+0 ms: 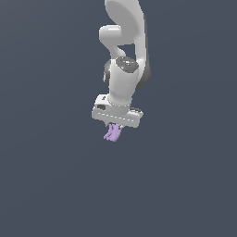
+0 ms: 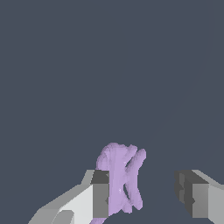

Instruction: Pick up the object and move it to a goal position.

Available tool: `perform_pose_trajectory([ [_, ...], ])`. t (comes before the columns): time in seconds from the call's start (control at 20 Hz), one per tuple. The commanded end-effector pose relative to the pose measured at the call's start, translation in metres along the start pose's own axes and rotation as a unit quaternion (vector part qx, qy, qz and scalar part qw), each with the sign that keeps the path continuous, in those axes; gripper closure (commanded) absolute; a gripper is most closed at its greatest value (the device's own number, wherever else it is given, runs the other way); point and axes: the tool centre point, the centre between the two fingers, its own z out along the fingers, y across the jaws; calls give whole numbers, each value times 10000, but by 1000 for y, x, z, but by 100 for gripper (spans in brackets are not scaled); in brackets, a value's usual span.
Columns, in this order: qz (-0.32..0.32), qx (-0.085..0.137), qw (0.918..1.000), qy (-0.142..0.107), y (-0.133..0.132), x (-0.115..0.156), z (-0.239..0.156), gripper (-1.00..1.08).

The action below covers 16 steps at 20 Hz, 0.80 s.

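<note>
- Your pincer (image 1: 115, 126) hangs below the white arm (image 1: 125, 69), with the lavender object (image 1: 112, 133) poking out just under it.
- In the wrist view the pincer stands open: one finger (image 2: 99, 192) touches the object (image 2: 119, 177), while the other finger (image 2: 191, 197) sits well apart from it with a clear gap.
- You're likely at the grasp step, so centre the object between the fingers before squeezing; it sits hard against one side.
- Close slowly. The lumpy prongs could twist or slip as the far finger arrives.
- Whether it rests on the surface, I cannot tell.
- No goal marker shows in either view, so confirm a firm hold first.
</note>
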Motion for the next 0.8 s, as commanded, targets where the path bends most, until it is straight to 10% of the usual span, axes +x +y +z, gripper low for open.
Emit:
perform_pose_trajectory([
  [0.0, 68, -107, 9999, 96, -4, -8, 9, -20],
  [0.75, 306, -317, 9973, 581, -32, -57, 48, -20],
])
